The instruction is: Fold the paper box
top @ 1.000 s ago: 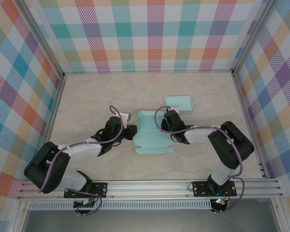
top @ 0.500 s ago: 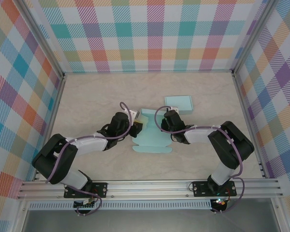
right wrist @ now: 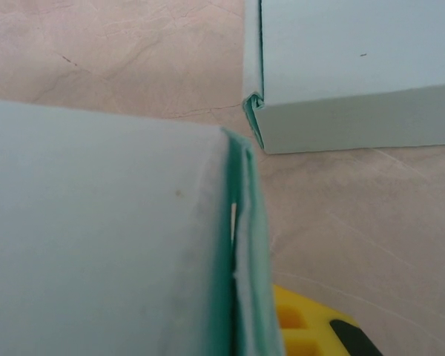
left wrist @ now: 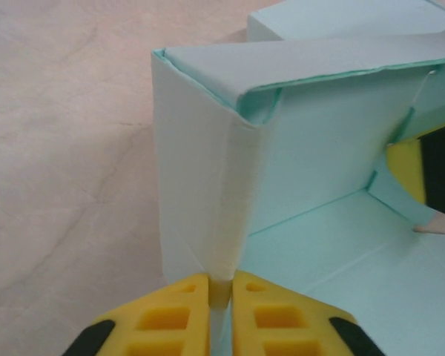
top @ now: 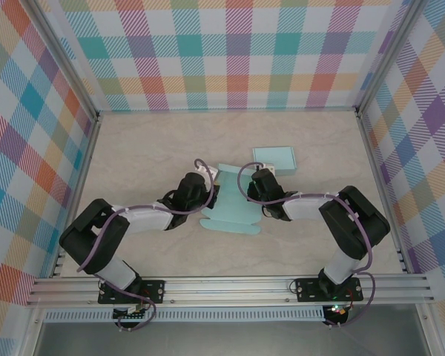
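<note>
The light teal paper box [top: 230,204] lies partly folded at the table's middle, its walls raised at the far end and a flat flap toward the near edge. My left gripper [top: 212,194] is shut on the box's left wall; in the left wrist view the yellow fingers [left wrist: 179,315] pinch that upright wall [left wrist: 200,185] at its lower edge. My right gripper [top: 254,190] is shut on the right wall. In the right wrist view the doubled wall [right wrist: 241,245] stands over one yellow finger [right wrist: 308,330]; the other finger is hidden behind the paper.
A second, closed teal box [top: 274,157] lies just behind the right gripper, close to the held wall [right wrist: 356,74]. Checked walls enclose the table on three sides. Bare marble-look table top surrounds the box on the left and front.
My left gripper moved right from beside the box to its left wall and shut on it. The box's near flap shifted slightly left. The right arm held still.
</note>
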